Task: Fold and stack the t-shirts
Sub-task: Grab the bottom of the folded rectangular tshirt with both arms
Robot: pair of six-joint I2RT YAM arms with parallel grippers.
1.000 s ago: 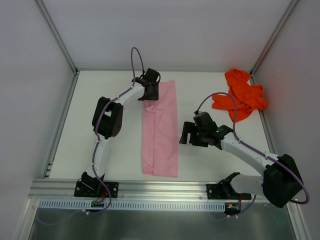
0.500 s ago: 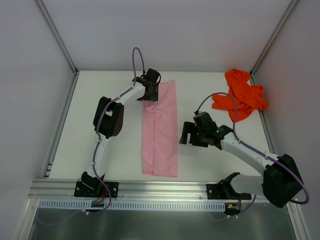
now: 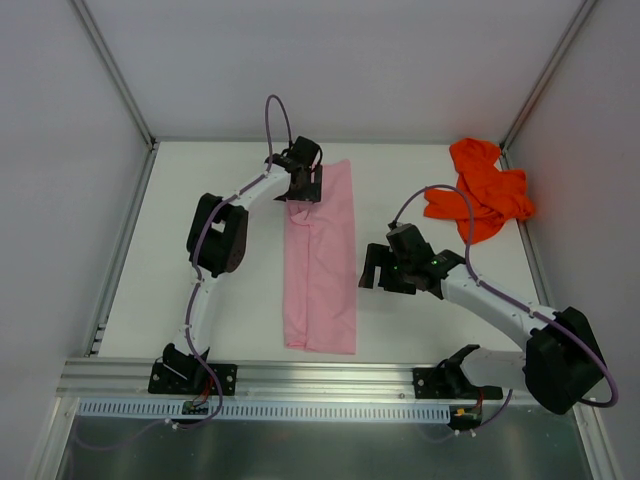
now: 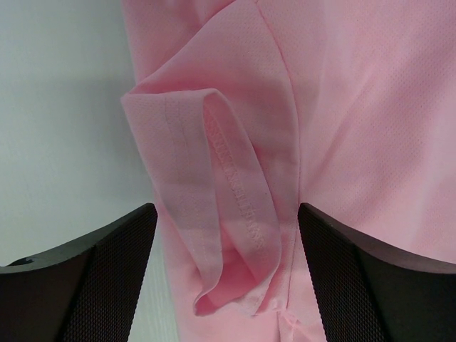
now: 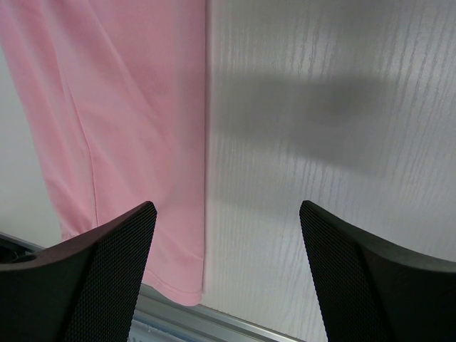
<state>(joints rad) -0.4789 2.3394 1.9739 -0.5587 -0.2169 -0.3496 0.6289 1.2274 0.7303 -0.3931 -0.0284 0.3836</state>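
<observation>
The light pink t-shirt (image 3: 322, 262) lies folded into a long narrow strip down the middle of the table. My left gripper (image 3: 301, 190) is open over the strip's far left corner, where a curled sleeve hem (image 4: 228, 214) lies between the jaws. My right gripper (image 3: 371, 273) is open and empty just right of the strip's right edge, which shows in the right wrist view (image 5: 128, 142). The orange-red t-shirt (image 3: 478, 190) lies crumpled at the far right.
White walls with metal posts enclose the table on three sides. A metal rail (image 3: 320, 375) runs along the near edge, seen also in the right wrist view (image 5: 235, 320). Bare table (image 5: 320, 142) lies under the right gripper.
</observation>
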